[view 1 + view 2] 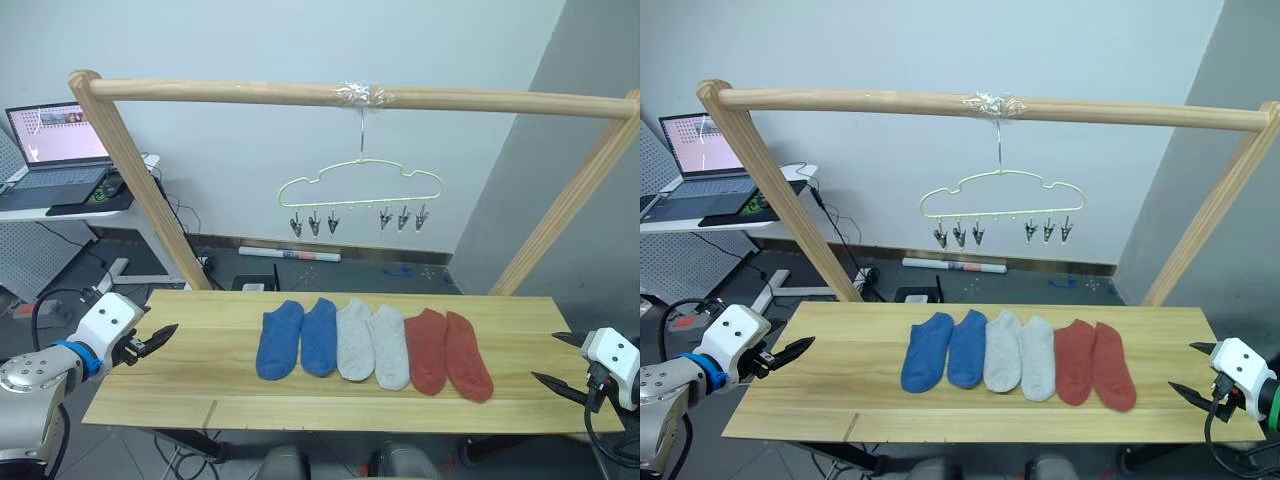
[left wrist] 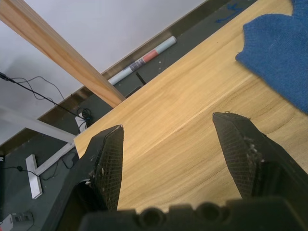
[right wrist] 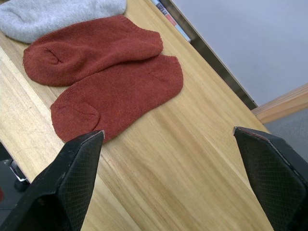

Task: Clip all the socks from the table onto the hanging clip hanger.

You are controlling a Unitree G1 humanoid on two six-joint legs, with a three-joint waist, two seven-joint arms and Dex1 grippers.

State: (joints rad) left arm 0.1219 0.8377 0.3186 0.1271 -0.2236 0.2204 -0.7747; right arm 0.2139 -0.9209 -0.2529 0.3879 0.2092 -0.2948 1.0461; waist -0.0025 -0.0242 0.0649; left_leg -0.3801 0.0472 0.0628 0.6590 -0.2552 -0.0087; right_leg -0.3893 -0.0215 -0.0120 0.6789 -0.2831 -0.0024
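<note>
Currently six short knit socks (image 1: 372, 345), blue, grey and brick red pairs, are laid side by side on the light wooden plank tabletop (image 1: 180, 385); pale yellow-green wire clip hanger (image 1: 360, 185) is hung above; left end effector (image 1: 160, 338) and right end effector (image 1: 556, 360) are held open, empty, at opposite ends

A light wooden plank table (image 1: 180, 385) carries 6 ankle socks in a side-by-side row: 2 blue (image 1: 298, 338), 2 light grey (image 1: 372, 345), 2 brick red (image 1: 447, 353).

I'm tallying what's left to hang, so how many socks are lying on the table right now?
6, side by side in a row on the table: two blue socks on the robot's left, two grey in the middle, two red on its right. None seem hidden.
</note>
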